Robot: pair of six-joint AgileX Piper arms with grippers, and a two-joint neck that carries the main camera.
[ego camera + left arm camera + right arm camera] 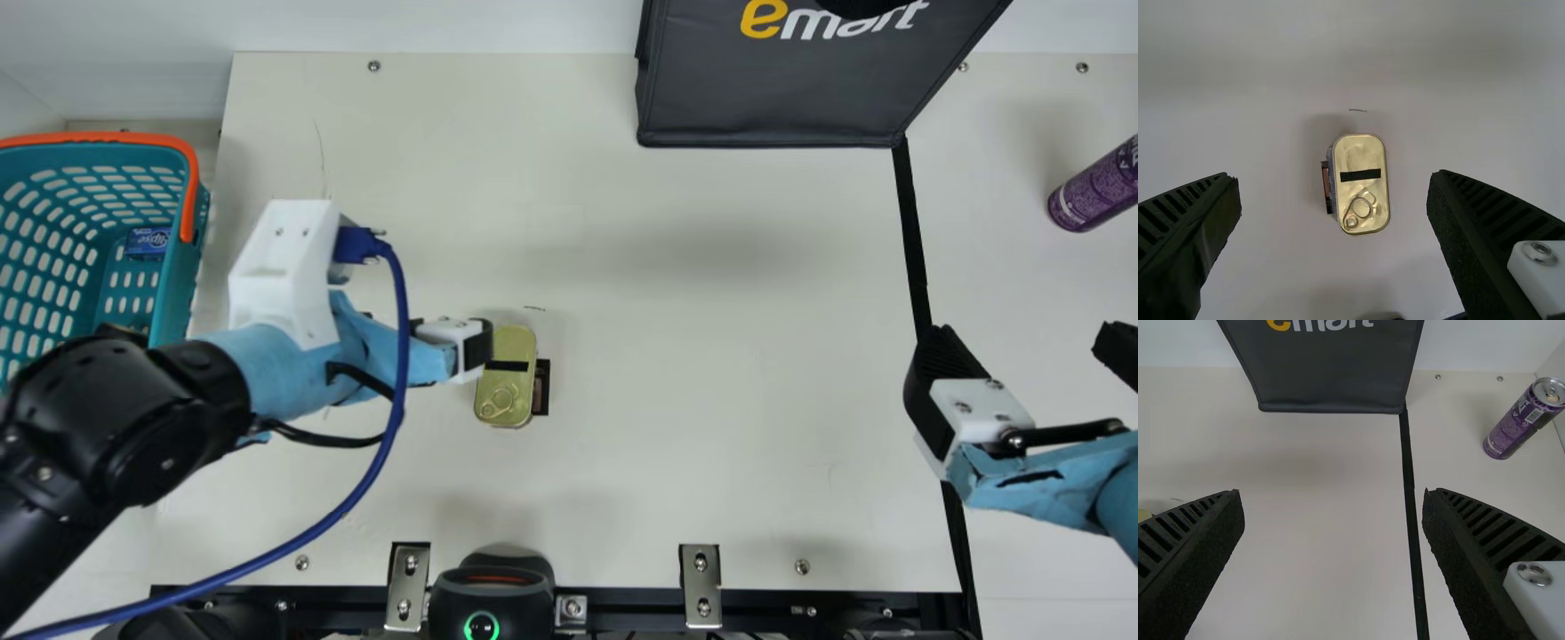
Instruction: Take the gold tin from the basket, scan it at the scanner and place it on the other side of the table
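Observation:
The gold tin point(505, 378) is on the table in the middle left, its pull-ring face up with a black strip across it. Just left of it, in the main view, is my left gripper point(473, 345). In the left wrist view the tin point(1361, 193) appears beyond the open fingers of my left gripper point(1335, 190), held by neither. The scanner point(492, 591), with a lit green ring, stands at the near table edge. My right gripper point(1029, 342) is at the right, over the black line; its fingers point(1195, 547) are wide apart with nothing between them.
A teal basket point(182, 284) with an orange handle stands at the far left, a blue box point(148, 242) inside. A dark bag point(773, 98) is at the back. A purple can point(1092, 188) stands at the right, past the black line point(911, 231). Metal brackets point(700, 587) line the near edge.

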